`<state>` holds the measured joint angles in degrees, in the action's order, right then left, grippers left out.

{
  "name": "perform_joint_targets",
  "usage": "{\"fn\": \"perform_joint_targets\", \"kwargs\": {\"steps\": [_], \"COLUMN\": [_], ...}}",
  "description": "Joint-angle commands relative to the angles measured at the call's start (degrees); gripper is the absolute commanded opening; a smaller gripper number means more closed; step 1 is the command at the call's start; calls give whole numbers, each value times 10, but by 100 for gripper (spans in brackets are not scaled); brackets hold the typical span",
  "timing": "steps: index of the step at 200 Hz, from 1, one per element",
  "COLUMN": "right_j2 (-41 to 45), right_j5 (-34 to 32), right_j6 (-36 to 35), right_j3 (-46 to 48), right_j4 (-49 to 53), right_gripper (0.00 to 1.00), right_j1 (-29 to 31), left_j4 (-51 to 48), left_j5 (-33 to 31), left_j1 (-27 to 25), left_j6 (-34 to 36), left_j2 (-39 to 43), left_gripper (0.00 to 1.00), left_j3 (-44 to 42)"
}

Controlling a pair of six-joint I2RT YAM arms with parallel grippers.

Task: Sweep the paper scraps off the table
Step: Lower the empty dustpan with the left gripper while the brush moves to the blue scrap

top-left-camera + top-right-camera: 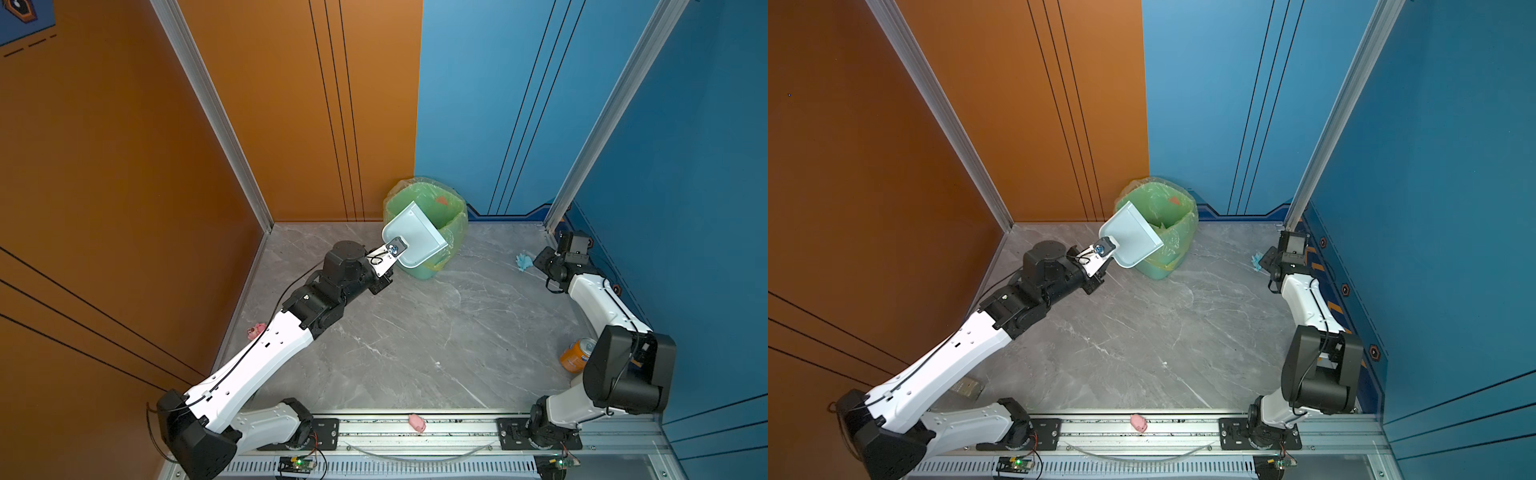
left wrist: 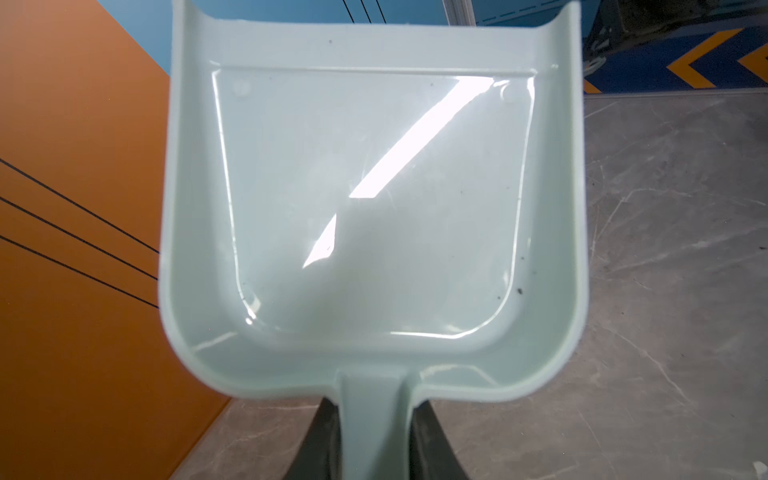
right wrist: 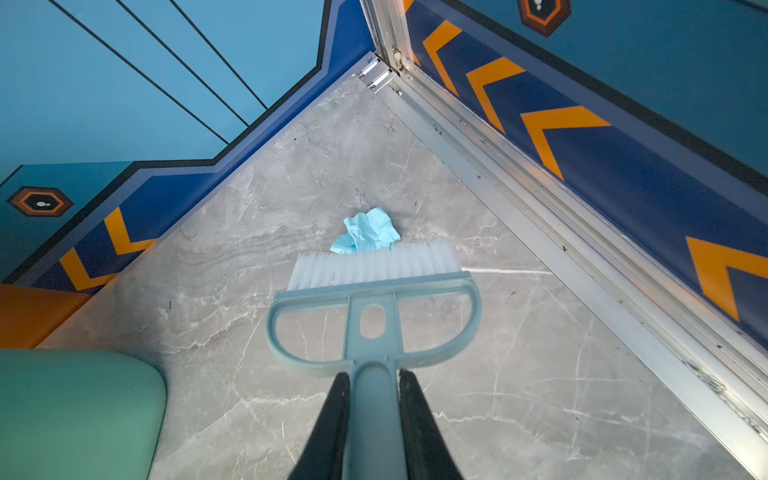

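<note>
Beyond the brush [image 3: 374,286] clamped in the right tool [image 3: 374,378], a blue scrap [image 3: 370,232] seemingly touches its bristles [image 3: 374,264].

From my console the dustpan [image 2: 374,208] reads as hard, pale plastic, glossy enough to throw a white glare streak. The surface [image 1: 415,332] looks like smooth grey stone with white veins and a low sheen. At 2 o'clock on it, 1 paper scrap [image 3: 370,232] is thin, matt and crinkled. The brush [image 3: 374,286] has a satin blue-grey plastic frame and fine pale bristles. At 12 o'clock the bin liner [image 1: 455,216] is thin, translucent, wrinkled film. The rail [image 1: 457,430] at 6 o'clock is bare ridged metal.
</note>
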<state>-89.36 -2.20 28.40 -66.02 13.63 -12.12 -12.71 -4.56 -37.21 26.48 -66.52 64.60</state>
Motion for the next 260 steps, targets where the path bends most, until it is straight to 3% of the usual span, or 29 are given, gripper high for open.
{"fn": "perform_joint_targets", "kwargs": {"steps": [1,52,111,217,260], "right_j2": [-29,-114,-194,-235,-221], "right_j5": [-7,-12,-32,-29,-19], "right_j6": [2,-12,-38,-48,-45], "right_j3": [-33,-96,-175,-165,-127], "right_j4": [-22,-6,35,61,63], "right_gripper": [0,0,0,0,0], "right_j1": [-7,-7,-2,30,59], "left_j4": [6,9,34,50,28], "left_j5": [-31,22,7,55,46], "left_j1": [-1,-21,-39,-48,-52], "left_j6": [-48,-106,-154,-215,-221], "left_j2": [27,67,54,-68,-118], "left_gripper": [0,0,0,0,0], "left_j3": [-28,-135,-207,-224,-202]}}
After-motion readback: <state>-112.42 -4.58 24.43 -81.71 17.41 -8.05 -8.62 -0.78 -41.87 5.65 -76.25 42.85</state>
